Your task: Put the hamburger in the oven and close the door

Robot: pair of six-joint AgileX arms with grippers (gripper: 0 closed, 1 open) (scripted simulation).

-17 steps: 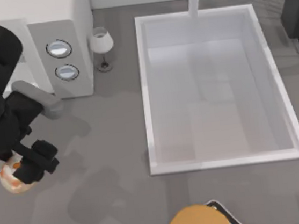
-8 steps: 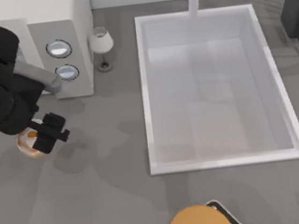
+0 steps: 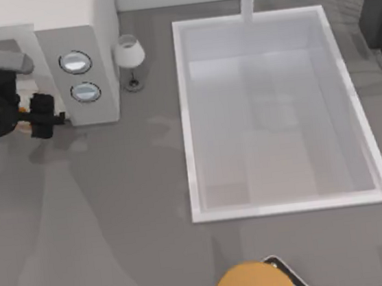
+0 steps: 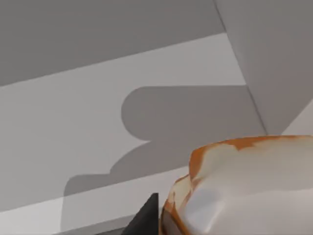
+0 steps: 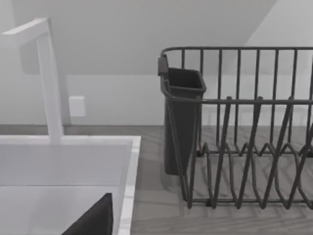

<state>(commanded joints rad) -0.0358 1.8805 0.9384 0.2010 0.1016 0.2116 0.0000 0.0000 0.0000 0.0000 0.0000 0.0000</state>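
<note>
Hamburger (image 4: 244,186) pinched in the left gripper (image 3: 36,114), held at the oven (image 3: 70,22) cavity mouth, far-left of the table, just left of the two dials (image 3: 80,76). Left wrist view: bun close up against grey inner walls. Right gripper: jaw state cannot be told; its wrist view faces the sink (image 5: 63,166), faucet (image 5: 46,78) and dark dish rack (image 5: 244,132), far right.

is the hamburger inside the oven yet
Partly: the hamburger, held by the left gripper, is at the oven mouth, cavity walls around it.
</note>
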